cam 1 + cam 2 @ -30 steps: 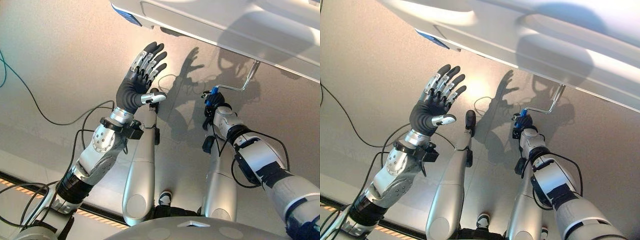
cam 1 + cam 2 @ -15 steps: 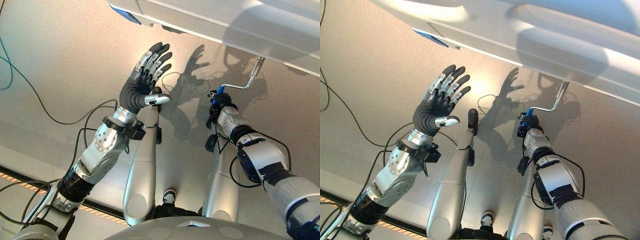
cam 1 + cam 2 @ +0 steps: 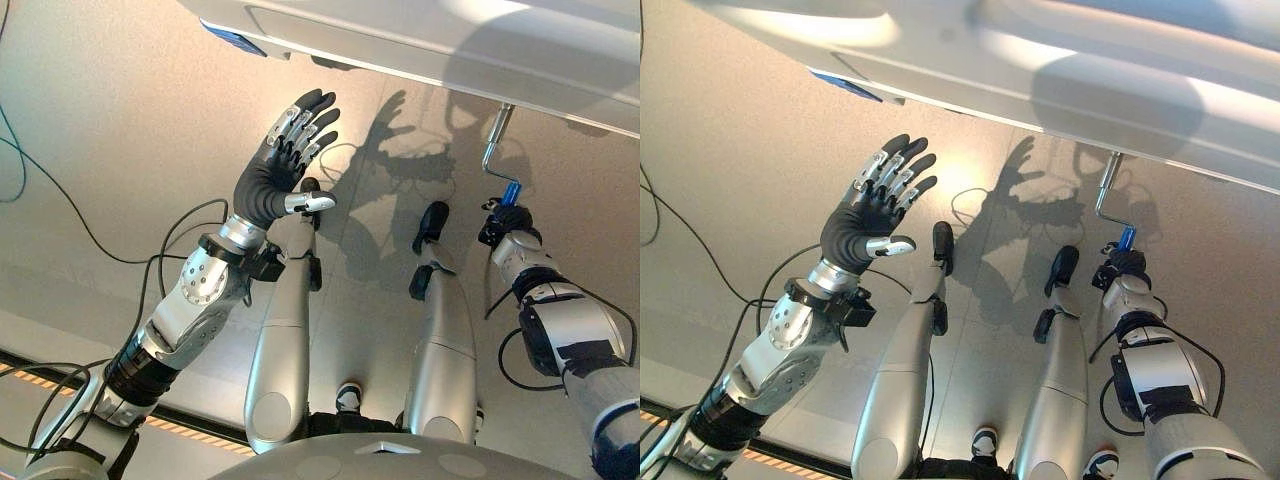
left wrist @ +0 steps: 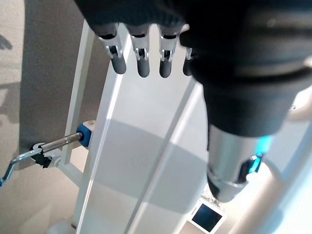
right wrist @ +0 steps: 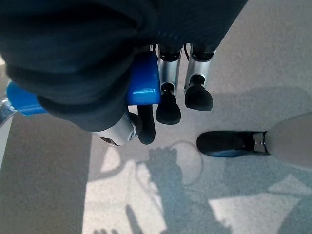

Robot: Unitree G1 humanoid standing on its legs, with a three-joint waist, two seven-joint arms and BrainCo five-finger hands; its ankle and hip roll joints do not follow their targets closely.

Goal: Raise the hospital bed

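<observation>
Fingers of the right hand [image 3: 505, 220] are curled round the blue grip [image 3: 511, 192] of one silver crank handle [image 3: 493, 148], which hangs from the underside of the white hospital bed [image 3: 470, 50] at the far right of the scene. In the right wrist view the blue grip [image 5: 144, 85] is seen clamped between the dark cover and the bent fingers [image 5: 168, 105]. The right forearm is stretched forward and up, with the wrist turned toward the bed frame.

The left hand [image 3: 285, 160] is held raised at centre left, palm toward the bed, fingers straight and spread, thumb out to the side; nothing is grasped by it and it is kept apart from the bed. In the left wrist view its straight fingers [image 4: 141, 61] are pointed at the white bed frame [image 4: 126, 161], and the crank handle [image 4: 58, 144] is seen where it meets a blue fitting on the frame.

The bed is cut off by the far edge of both eye views, so only its lower side and one blue label [image 3: 232, 38] are seen. The top of the crank's shaft is in plain sight in the left wrist view. The shadow of one thin cable loop [image 3: 965, 205] lies on the grey floor [image 3: 100, 120] just beyond the left hand.
</observation>
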